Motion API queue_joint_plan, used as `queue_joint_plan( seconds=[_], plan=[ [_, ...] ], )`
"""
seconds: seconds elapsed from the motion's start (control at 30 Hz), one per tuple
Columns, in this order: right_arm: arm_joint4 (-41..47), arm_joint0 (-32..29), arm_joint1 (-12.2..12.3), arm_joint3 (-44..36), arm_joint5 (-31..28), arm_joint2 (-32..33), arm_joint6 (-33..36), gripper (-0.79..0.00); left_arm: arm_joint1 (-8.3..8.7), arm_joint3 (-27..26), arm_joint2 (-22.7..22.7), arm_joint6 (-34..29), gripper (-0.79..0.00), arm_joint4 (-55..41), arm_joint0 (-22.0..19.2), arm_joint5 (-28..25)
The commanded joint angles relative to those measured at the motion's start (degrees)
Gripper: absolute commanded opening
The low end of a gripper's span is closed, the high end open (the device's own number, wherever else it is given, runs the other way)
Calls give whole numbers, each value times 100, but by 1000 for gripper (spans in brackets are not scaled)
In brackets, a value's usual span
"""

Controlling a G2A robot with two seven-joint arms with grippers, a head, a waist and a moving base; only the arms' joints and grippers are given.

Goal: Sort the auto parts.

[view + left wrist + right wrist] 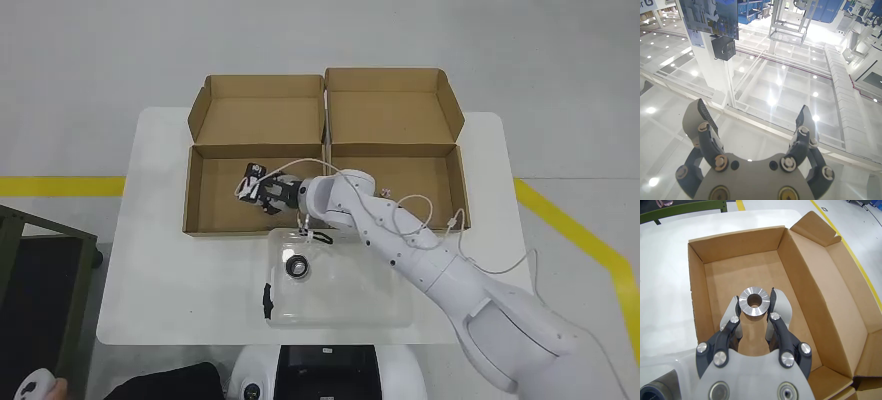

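My right gripper (754, 294) is shut on a shiny metal ring (762, 307) with a round centre hole, one finger on each side of it. It holds the ring well above the left cardboard box (730, 275), over the brown floor. From above, the right gripper (262, 190) sits over the middle of that left box (215, 205). The left gripper (751, 106) is open with nothing between its fingers and points up at the ceiling.
A second open cardboard box (420, 180) stands beside the first, on the right. In front of the boxes a clear tray (380, 300) holds a dark ring part (297, 266) and a small black part (267, 300). The dark ring (651, 389) lies close under the right wrist.
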Motion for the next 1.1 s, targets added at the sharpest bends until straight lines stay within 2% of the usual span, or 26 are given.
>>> queue_joint_plan(
  seconds=[0.0, 0.1, 0.2, 0.27, 0.33, 0.53, 0.67, 0.7, 0.77, 0.87, 1.07],
  plan=[
    [-16, -11, -27, 89, -41, -5, 7, -785, 0, 0, 0, 0, 0, 0, 0, 0],
    [-45, -32, -67, 193, -70, -5, 6, -785, 0, 0, 0, 0, 0, 0, 0, 0],
    [-71, -56, -104, 279, -112, -7, 21, -665, 0, 0, 0, 0, 0, 0, 0, 0],
    [-92, -63, -126, 329, -124, 4, 16, -643, 0, 0, 0, 0, 0, 0, 0, 0],
    [-110, -69, -146, 370, -142, 17, 14, -579, 0, 0, 0, 0, 0, 0, 0, 0],
    [-161, -59, -196, 475, -189, 82, -5, -514, 0, 0, 0, 0, 0, 0, 0, 0],
    [-182, -24, -212, 468, -237, 166, -34, -382, 0, 0, 0, 0, 0, 0, 0, 0],
    [-184, -14, -211, 449, -231, 203, -66, -296, 0, 0, 0, 0, 0, 0, 0, 0],
    [-172, -10, -203, 381, -223, 288, -139, -203, 0, 0, 0, 0, 0, 0, 0, 0],
    [-201, -20, -169, 131, -247, 425, -219, -175, 0, 0, 0, 0, 0, 0, 0, 0],
    [-440, -213, 3, -656, -425, 775, -274, -65, 0, 0, 0, 0, 0, 0, 0, 0]
  ],
)
